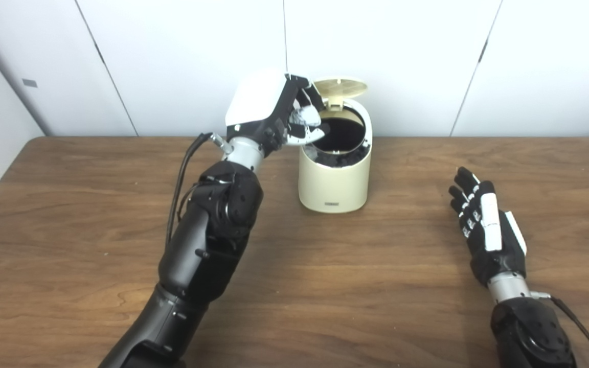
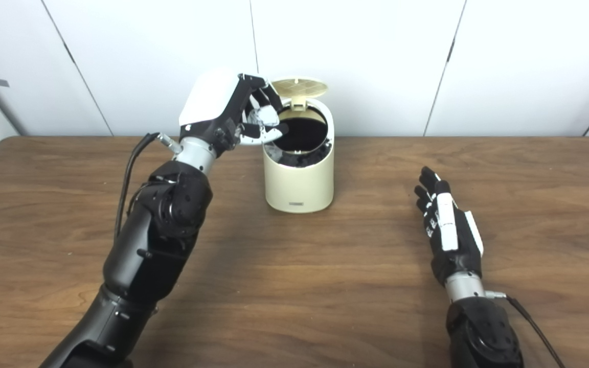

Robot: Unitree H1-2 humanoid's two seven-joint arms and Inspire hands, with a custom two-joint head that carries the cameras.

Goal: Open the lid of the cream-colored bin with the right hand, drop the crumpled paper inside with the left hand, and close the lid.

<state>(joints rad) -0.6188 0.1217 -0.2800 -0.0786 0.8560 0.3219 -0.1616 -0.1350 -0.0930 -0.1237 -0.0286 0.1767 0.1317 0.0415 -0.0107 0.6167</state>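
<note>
Up at the rim, the left hand is gripping the crumpled paper over the cream-colored bin, whose lid is standing open. Well apart, the right hand is held empty, fingers extended, above the table.

The cream-colored bin stood near the table's far edge, its lid tipped up at the back, leaving the mouth uncovered. The left hand, closed around crumpled paper, crowded the mouth's left rim. Bare tabletop lay between bin and right hand, which was held above the table, fingers spread.
</note>
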